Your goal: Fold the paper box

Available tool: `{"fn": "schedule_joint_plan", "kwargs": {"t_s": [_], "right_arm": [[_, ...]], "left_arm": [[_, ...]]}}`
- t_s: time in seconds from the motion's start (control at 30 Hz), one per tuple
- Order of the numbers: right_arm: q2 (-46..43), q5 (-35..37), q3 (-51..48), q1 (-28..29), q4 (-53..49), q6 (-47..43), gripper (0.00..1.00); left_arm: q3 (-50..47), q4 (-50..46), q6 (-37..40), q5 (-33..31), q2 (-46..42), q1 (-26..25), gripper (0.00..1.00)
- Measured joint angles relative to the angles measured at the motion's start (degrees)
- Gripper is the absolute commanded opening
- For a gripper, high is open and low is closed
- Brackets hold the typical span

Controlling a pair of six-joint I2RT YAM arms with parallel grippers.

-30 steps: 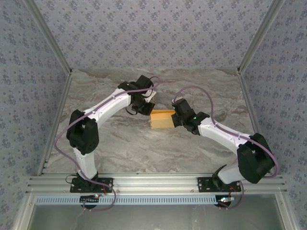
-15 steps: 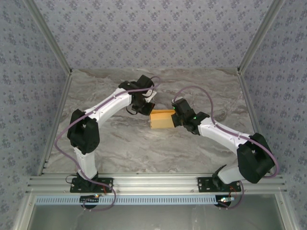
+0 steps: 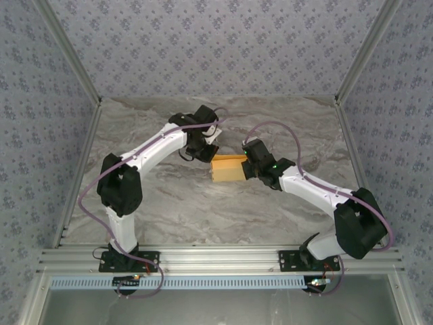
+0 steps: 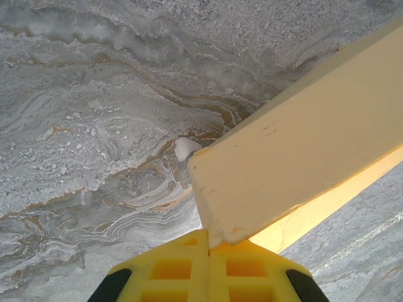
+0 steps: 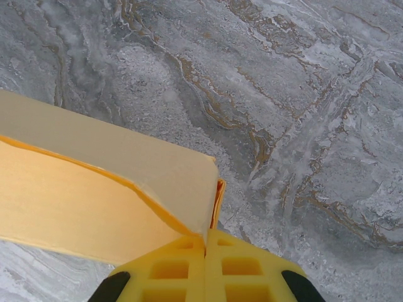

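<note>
The paper box [image 3: 228, 168] is a yellow-orange card piece held just above the marble table's middle, between both arms. My left gripper [image 3: 209, 154] sits at its left end and is shut on a pale corner of the card [image 4: 277, 163], pinched where the yellow fingers meet [image 4: 209, 239]. My right gripper [image 3: 247, 166] is at the box's right end. Its fingers [image 5: 205, 240] are shut on the card's edge, where a pale panel [image 5: 126, 163] folds over an orange one [image 5: 69, 214].
The grey marble tabletop [image 3: 203, 210] lies open in front of and behind the box. Patterned walls with metal posts [image 3: 352, 64] close in the sides and back. A small white speck [image 4: 186, 148] lies on the table by the box's corner.
The left arm has crept very slightly. The box and the right arm hold their place, with both grips unchanged.
</note>
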Motion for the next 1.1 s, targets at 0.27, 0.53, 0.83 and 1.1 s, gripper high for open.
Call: {"fn": "schedule_joint_plan", "kwargs": {"t_s": [0.27, 0.53, 0.83, 1.1], "right_arm": [[0.13, 0.00, 0.20, 0.00, -0.17, 0.00, 0.00], [0.13, -0.02, 0.20, 0.00, -0.17, 0.02, 0.00], [0.13, -0.02, 0.20, 0.00, -0.15, 0.04, 0.00], [0.13, -0.02, 0.20, 0.00, -0.15, 0.17, 0.00]], "left_arm": [[0.42, -0.33, 0.55, -0.37, 0.39, 0.00, 0.00], [0.98, -1.16, 1.05, -1.22, 0.63, -0.44, 0.00], [1.57, -1.66, 1.49, -2.97, 1.05, -1.01, 0.00], [2.08, -2.10, 1.49, -4.00, 1.29, -1.42, 0.00]]}}
